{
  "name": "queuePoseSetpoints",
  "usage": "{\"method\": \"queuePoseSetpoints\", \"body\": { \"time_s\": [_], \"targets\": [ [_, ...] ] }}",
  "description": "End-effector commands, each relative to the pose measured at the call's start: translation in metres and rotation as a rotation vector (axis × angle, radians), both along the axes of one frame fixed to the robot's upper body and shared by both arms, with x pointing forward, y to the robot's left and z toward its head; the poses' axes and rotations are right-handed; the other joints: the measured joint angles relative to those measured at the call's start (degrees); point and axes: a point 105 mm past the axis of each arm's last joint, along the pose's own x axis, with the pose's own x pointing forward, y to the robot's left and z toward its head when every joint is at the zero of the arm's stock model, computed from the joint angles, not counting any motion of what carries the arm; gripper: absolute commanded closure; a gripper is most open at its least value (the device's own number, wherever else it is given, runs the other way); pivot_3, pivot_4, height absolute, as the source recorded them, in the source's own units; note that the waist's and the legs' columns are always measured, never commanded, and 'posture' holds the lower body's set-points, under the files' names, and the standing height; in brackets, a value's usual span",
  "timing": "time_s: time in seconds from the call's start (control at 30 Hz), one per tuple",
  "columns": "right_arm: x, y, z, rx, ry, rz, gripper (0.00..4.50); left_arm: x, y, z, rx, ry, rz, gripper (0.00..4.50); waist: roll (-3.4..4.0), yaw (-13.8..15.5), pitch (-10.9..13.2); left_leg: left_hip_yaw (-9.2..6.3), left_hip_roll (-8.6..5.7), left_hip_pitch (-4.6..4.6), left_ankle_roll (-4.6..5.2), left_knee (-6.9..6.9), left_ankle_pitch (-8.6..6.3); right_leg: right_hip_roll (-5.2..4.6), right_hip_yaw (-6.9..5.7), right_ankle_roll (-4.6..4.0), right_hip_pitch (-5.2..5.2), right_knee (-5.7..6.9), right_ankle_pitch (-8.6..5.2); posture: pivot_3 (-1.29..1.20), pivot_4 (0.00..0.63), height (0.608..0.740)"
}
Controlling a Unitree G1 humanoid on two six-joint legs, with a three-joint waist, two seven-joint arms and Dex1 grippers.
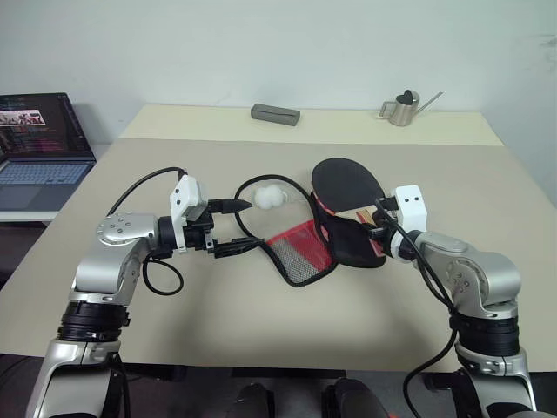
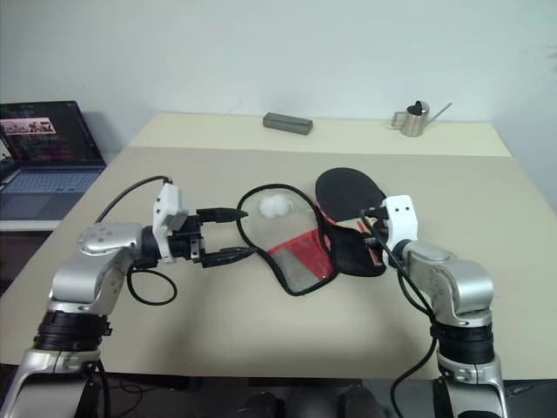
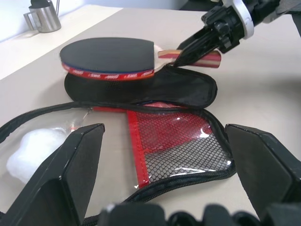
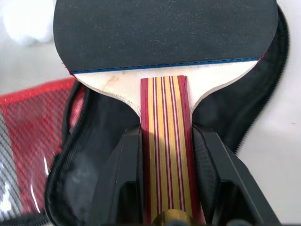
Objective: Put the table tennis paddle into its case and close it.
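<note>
A wide beige bench (image 1: 261,331) takes up most of the scene, its matte top evenly lit with only soft shadows. A seam runs across it toward the far side, where a paler slab (image 1: 348,129) meets a plain white wall (image 1: 261,43). On that far slab lie a small grey rectangular block (image 1: 275,113) and, well apart from it, a small metal watering can (image 1: 404,108). To the left, on a separate lower surface, an open laptop (image 1: 39,144) shows a lit screen.
</note>
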Motion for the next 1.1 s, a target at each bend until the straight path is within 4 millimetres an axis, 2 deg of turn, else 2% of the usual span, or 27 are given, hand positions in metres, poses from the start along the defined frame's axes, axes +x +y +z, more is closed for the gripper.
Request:
{"method": "queuePoseSetpoints", "body": {
  "time_s": [0.03, 0.27, 0.63, 1.1],
  "targets": [
    [0.003, 0.009, 0.018, 0.006, -0.075, -0.005, 3.43, -0.002, -0.002, 0.012, -0.008, -0.056, -0.014, 0.0, 0.0, -0.03, 0.0, 0.0, 0.0, 0.0, 0.0, 0.0, 0.0, 0.0, 0.0, 0.0, 0.0, 0.0, 0.0, 0.0, 0.15, 0.74],
    [0.005, 0.023, 0.01, 0.026, -0.037, -0.003, 3.43, -0.002, -0.003, 0.011, -0.007, -0.058, -0.012, 0.0, 0.0, -0.05, 0.0, 0.0, -0.01, 0.01, 0.0, -0.01, 0.0, 0.0, 0.0, 0.0, 0.0, 0.0, 0.0, 0.0, 0.15, 0.74],
    [0.01, 0.014, -0.009, 0.017, 0.013, -0.089, 3.43, -0.002, -0.003, 0.011, -0.011, -0.064, -0.009, 0.0, 0.0, -0.07, 0.0, 0.02, -0.01, 0.0, 0.0, -0.02, 0.0, 0.05, -0.01, 0.0, -0.03, 0.0, 0.0, 0.0, 0.15, 0.74],
    [0.011, 0.005, -0.013, -0.009, 0.005, -0.16, 3.43, 0.002, -0.001, 0.016, -0.029, -0.09, 0.022, 0.0, 0.0, -0.07, 0.0, 0.02, 0.0, 0.0, 0.0, -0.03, 0.0, 0.13, 0.0, 0.0, -0.03, 0.0, 0.0, 0.0, 0.15, 0.74]
  ]
}}
